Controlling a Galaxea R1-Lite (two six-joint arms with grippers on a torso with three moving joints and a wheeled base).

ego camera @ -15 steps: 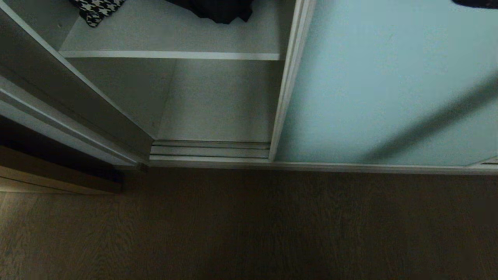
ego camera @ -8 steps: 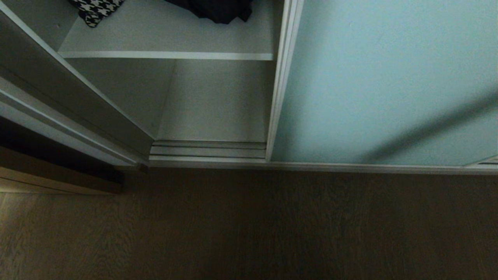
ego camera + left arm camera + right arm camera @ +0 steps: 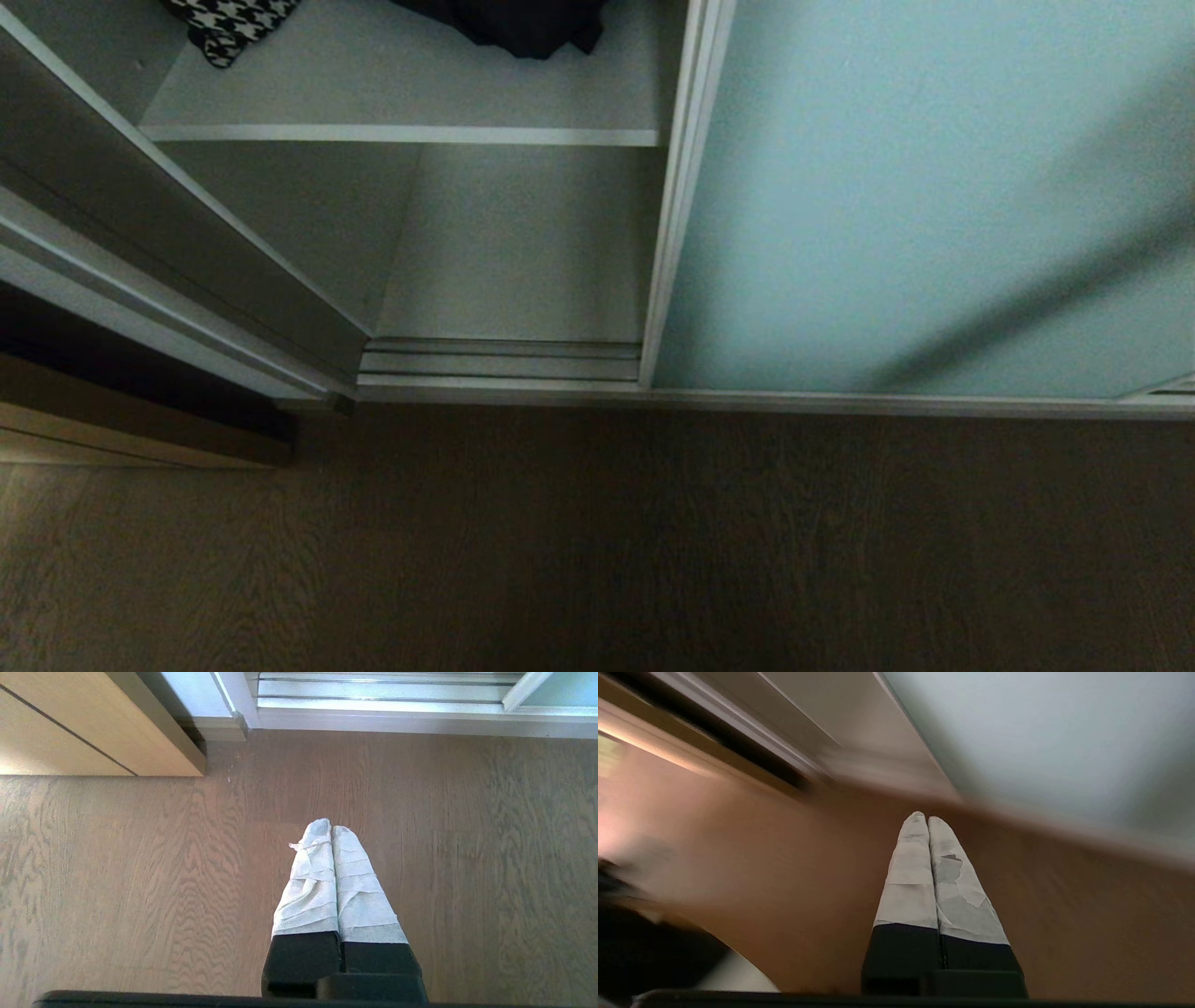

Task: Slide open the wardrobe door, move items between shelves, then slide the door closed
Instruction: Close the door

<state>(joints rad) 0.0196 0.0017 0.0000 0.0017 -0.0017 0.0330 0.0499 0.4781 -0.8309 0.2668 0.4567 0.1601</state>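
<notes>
I am counting two pincers, and neither is showing in the head view. The left pincer (image 3: pixel 331 830) is hanging over the brown floor (image 3: pixel 597 541) with its wrapped fingers pressed together and nothing between them. The right pincer (image 3: pixel 923 817) is also closed on nothing, above the floor in front of the wardrobe; its view is smeared, so I am not placing it more closely.

Taking the floor track (image 3: pixel 499 359) as my landmark: nearest me, the floor is running up to it as one broad bare strip. At the far left end of the track, one beige wooden cabinet front (image 3: pixel 84 732) is standing on the floor.

To the right of the track, one sliding wardrobe door (image 3: pixel 934 205) is standing with its silver frame edge at the track's right end, leaving the left bay uncovered. Just behind the track, one low grey board (image 3: pixel 518 243) is lying bare. Above and behind it, one shelf (image 3: pixel 401 133) is carrying two things at its back: one black garment (image 3: pixel 513 23) and, left of it, one houndstooth cloth (image 3: pixel 229 23), both cut off by the picture's edge and well apart from each other.
</notes>
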